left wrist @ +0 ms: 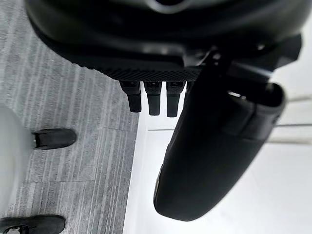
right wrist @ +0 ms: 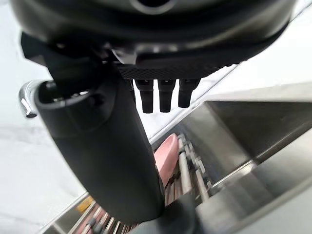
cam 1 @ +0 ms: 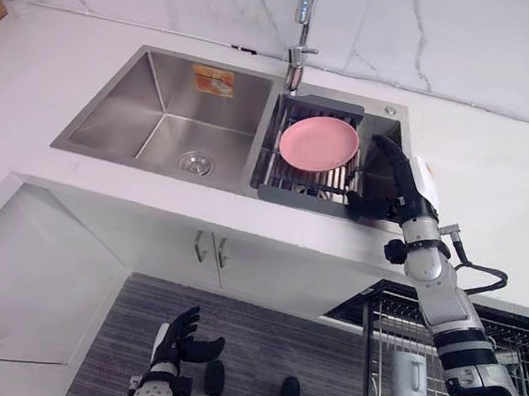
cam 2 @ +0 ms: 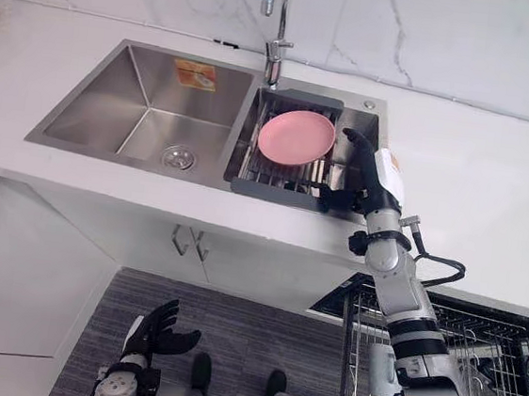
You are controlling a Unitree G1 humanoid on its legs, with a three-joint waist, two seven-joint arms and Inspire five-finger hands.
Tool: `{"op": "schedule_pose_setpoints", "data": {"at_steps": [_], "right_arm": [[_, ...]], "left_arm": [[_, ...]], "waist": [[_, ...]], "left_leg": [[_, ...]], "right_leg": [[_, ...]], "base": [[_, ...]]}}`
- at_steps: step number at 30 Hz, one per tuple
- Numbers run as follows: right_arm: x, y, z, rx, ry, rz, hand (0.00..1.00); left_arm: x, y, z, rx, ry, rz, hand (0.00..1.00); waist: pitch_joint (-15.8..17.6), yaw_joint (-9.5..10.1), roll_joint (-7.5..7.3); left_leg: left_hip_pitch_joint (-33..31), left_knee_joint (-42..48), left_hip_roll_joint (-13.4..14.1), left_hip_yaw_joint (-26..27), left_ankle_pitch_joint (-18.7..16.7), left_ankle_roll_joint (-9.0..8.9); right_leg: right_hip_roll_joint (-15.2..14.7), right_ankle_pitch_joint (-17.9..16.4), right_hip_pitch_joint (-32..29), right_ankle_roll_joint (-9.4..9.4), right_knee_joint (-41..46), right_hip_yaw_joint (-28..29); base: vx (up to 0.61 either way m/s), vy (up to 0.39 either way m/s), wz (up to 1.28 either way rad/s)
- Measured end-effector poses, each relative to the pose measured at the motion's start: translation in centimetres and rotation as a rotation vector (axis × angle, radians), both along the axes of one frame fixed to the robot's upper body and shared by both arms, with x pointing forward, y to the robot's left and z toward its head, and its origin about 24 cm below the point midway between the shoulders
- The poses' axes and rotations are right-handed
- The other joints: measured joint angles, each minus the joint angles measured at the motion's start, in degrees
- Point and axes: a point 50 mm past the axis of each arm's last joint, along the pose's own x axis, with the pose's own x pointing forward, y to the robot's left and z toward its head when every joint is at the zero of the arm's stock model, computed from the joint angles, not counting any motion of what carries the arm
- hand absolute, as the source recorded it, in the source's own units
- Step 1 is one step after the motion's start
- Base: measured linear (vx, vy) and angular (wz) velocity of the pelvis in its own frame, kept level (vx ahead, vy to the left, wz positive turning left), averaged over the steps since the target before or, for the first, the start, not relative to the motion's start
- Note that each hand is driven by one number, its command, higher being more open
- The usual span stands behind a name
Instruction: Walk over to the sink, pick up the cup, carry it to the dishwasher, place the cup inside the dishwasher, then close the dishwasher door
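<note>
A white bench [cam 1: 493,184] runs across the scene, with a steel double sink [cam 1: 152,101] set into it. White cupboard doors [cam 1: 266,269] sit below the bench, above a grey striped floor [cam 1: 259,339]. At the lower right, a dishwasher's wire basket [cam 1: 514,347] stands pulled out under the bench edge. The sink's left basin holds a round drain [cam 1: 195,162] and has an orange sticker [cam 1: 212,80] on its back wall. The right basin holds a dark draining rack [cam 1: 307,198], and a pink plate [cam 1: 318,143] lies flat on it. A chrome tap [cam 1: 297,64] rises behind the divider between the two basins. The robot's right hand [cam 1: 394,179] reaches over the right basin beside the plate. Its fingers [right wrist: 165,95] are straight and released, grasping nothing, and its thumb points toward the rack's front corner. The left hand [cam 1: 179,338] hangs low near the floor before the cupboards, with its fingers spread and empty. A pale cup [cam 1: 407,379] sits in the dishwasher basket, just beside the right forearm.
</note>
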Motion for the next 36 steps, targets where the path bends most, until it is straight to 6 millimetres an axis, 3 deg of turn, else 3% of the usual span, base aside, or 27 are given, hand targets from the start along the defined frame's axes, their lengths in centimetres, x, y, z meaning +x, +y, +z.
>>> {"op": "schedule_pose_setpoints", "data": {"at_steps": [7,9,15,20,25,36], "right_arm": [[1.6,0.7,0.7,-0.051,0.009,0.013,0.90],[2.0,0.8,1.0,-0.097,0.008,0.016,0.90],[3.6,0.9,2.1,-0.259,0.027,0.007,0.90],[5.4,0.5,5.3,-0.395,-0.011,-0.041,0.90],[6.1,0.9,6.8,-0.492,-0.028,-0.051,0.90],[7.6,0.5,12.1,-0.559,-0.108,-0.148,0.90]], "left_arm": [[-0.1,0.5,0.0,0.015,0.004,0.004,0.90],[0.2,0.6,0.1,0.016,-0.003,0.006,0.90],[1.1,1.2,0.5,0.015,-0.032,0.052,0.90],[2.5,1.2,1.1,0.020,-0.072,0.049,0.90],[3.3,1.1,1.4,0.021,-0.092,0.052,0.90],[5.0,0.3,2.2,-0.004,-0.142,0.072,0.90]], "waist": [[0.58,0.82,-1.08],[0.63,1.37,-1.17],[0.95,2.50,-1.54],[3.46,2.97,-1.70],[5.55,3.12,-1.60],[9.05,3.36,0.66]], "left_leg": [[-2.18,3.06,-0.11,1.51,-1.68,0.38],[-2.43,3.23,-0.16,1.62,-2.42,1.19],[-3.60,4.89,0.00,1.32,-2.78,0.70],[-5.48,7.23,0.16,0.90,-3.43,0.65],[-6.87,9.76,0.62,0.58,-4.51,0.42],[-10.27,13.30,1.80,0.39,-4.88,0.49]], "right_leg": [[-0.98,-0.19,-0.02,0.30,0.03,-1.35],[-1.09,-0.20,-0.07,0.31,-0.02,-1.41],[-1.01,-0.19,-0.36,0.29,-0.08,-1.74],[-0.91,-0.12,-1.23,0.19,0.10,-1.96],[-0.52,-0.01,-1.38,0.02,0.24,-2.14],[0.57,0.44,-3.41,-0.64,0.65,-2.07]], "base": [[0.02,0.020,0.11],[0.02,0.007,0.00],[0.04,-0.004,0.03],[0.00,-0.004,0.04],[0.00,-0.004,0.02],[-0.01,-0.005,-0.01]]}}
